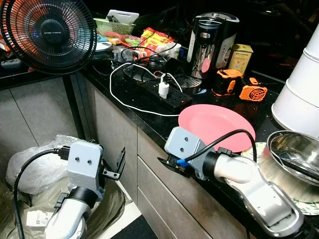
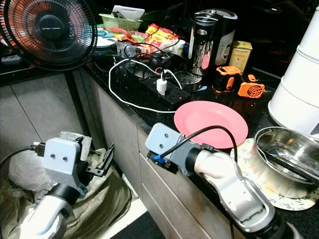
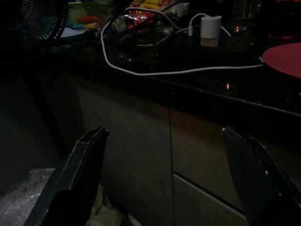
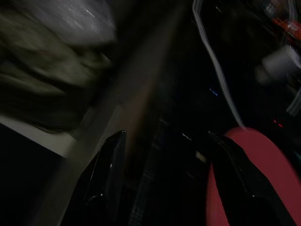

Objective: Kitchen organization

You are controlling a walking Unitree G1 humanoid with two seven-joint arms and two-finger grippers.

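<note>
A pink plate [image 1: 217,124] lies on the black counter [image 1: 144,102] near its front edge. To its right a steel bowl [image 1: 294,154] sits on a patterned plate [image 2: 294,199]. My right gripper [image 1: 167,163] is at the counter's front edge just left of the pink plate. In the right wrist view it [image 4: 168,136] is open and empty, the pink plate [image 4: 249,179] beside one finger. My left gripper [image 1: 118,164] hangs low in front of the cabinet. It [image 3: 164,136] is open with nothing between its fingers.
A black fan [image 1: 47,35] stands at the counter's left end. A power strip [image 1: 159,92] with a white charger and cable, a coffee maker [image 1: 212,42], an orange power tool [image 1: 227,81] and a white container [image 1: 301,94] crowd the counter. A bag [image 1: 35,169] sits on the floor.
</note>
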